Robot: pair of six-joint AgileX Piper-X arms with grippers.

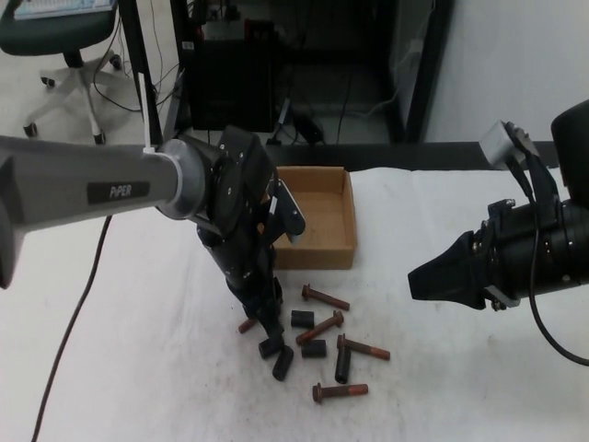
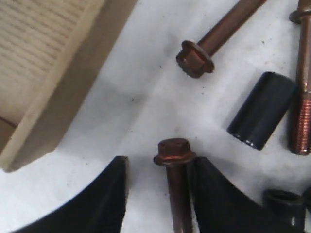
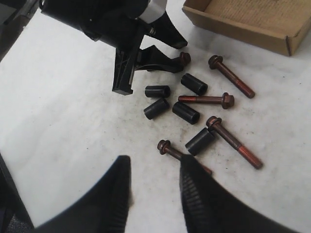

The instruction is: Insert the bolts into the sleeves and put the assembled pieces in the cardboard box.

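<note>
Jaws, left: you are keeping them apart, low on the worktop (image 1: 138,368), straddling the shank of one bolt (image 2: 175,184). That bolt is lying flat, sitting close against one finger (image 2: 218,199) with a gap to the other, its hex head poking out just past the fingertips.

Jaws, right: you are holding these apart too, hanging free above the worktop, off to the right of the loose parts and well apart from them.

Loose parts: the other bolts (image 1: 325,296) (image 1: 319,327) (image 1: 363,348) (image 1: 339,391) are lying scattered flat in front of the cardboard box (image 1: 317,253), each pointing its own way. Five black sleeves (image 3: 157,91) (image 3: 194,84) (image 3: 156,108) (image 3: 185,112) (image 3: 199,141) are lying on their sides among them. One sleeve (image 2: 262,110) is resting just beside a bolt's threaded end in the left wrist view.

Box: it is sitting open-topped on the worktop just behind the parts, its near wall close to the left arm (image 1: 92,189). No bolt is sitting in a sleeve yet.
</note>
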